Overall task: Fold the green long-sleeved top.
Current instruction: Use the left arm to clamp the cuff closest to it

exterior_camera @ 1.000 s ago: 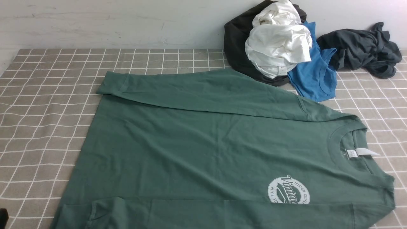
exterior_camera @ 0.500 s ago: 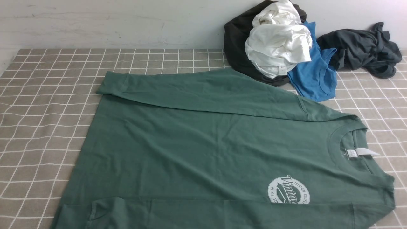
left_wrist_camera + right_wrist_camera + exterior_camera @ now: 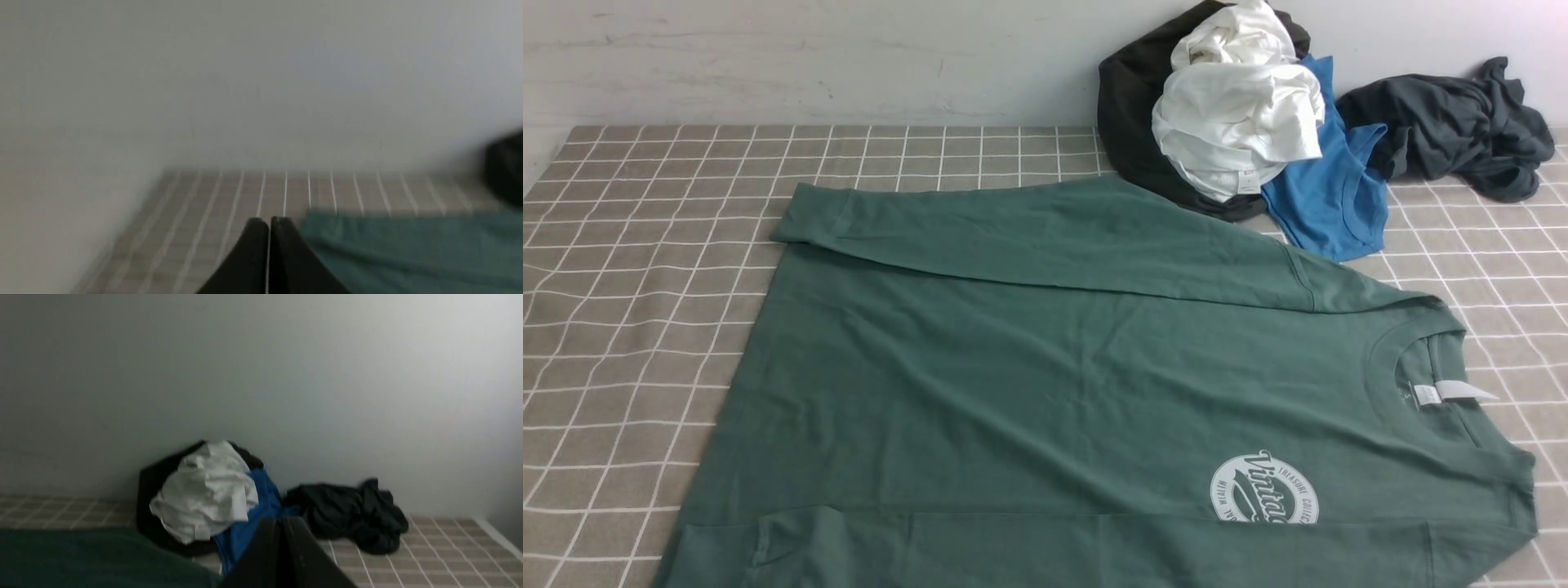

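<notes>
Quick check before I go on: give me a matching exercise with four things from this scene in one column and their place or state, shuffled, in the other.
Things:
1. green long-sleeved top
2. white garment
3. blue tee
4. left gripper

Place or state:
A. shut, holding nothing
B. crumpled on top of a black garment
C. spread flat, collar toward the robot's right
D. between the white garment and a dark grey heap

Pairs: 1-C, 2-B, 3-D, 4-A
</notes>
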You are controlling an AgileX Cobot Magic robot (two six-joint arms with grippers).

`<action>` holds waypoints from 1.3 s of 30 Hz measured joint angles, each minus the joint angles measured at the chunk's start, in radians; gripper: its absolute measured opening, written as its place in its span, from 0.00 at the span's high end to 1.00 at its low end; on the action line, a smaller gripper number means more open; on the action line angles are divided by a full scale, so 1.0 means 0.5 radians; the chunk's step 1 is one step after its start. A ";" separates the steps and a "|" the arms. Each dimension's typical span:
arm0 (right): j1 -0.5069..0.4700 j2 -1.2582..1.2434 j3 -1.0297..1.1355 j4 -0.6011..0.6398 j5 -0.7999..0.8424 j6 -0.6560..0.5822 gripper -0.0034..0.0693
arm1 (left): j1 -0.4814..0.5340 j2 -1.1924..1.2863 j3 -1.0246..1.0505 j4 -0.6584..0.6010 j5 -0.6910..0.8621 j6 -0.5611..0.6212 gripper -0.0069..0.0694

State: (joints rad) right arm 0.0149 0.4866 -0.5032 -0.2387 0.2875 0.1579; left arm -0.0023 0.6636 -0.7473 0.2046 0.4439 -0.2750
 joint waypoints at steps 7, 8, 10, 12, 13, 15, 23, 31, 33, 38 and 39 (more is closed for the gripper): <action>0.105 0.688 -0.024 0.311 0.537 -0.032 0.97 | 0.000 0.830 -0.003 -0.777 0.771 0.633 0.89; 0.165 0.769 -0.039 0.391 0.604 -0.095 0.97 | 0.000 0.938 -0.003 -0.870 0.814 0.760 0.87; 0.259 0.881 -0.066 0.499 0.683 -0.210 0.97 | 0.000 1.081 -0.004 -0.981 0.843 0.904 0.82; 0.394 1.031 -0.109 0.632 0.756 -0.406 0.97 | 0.000 1.260 -0.013 -1.068 0.839 1.009 0.72; 0.503 1.147 -0.140 0.738 0.773 -0.556 0.97 | 0.000 1.383 -0.020 -1.083 0.817 1.033 0.62; 0.552 1.191 -0.150 0.776 0.769 -0.608 0.97 | 0.000 1.436 -0.020 -1.077 0.796 1.039 0.57; 0.680 1.452 -0.173 0.967 0.585 -0.791 0.97 | 0.000 1.679 -0.020 -0.770 0.667 0.805 0.33; 0.680 1.460 -0.177 1.030 0.515 -0.793 0.97 | 0.000 1.856 -0.023 -0.687 0.575 0.679 0.45; 0.680 1.460 -0.177 1.034 0.513 -0.793 0.97 | 0.000 1.887 -0.023 -0.689 0.572 0.679 0.54; 0.680 1.460 -0.177 1.036 0.513 -0.793 0.97 | 0.000 1.917 -0.023 -0.689 0.570 0.679 0.76; 0.680 1.460 -0.177 1.036 0.511 -0.793 0.97 | 0.000 1.917 -0.036 -0.689 0.576 0.683 0.83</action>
State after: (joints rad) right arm 0.3549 1.2168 -0.5916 0.2791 0.5431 -0.2388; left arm -0.0023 1.6220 -0.7654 -0.1398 0.7321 0.0665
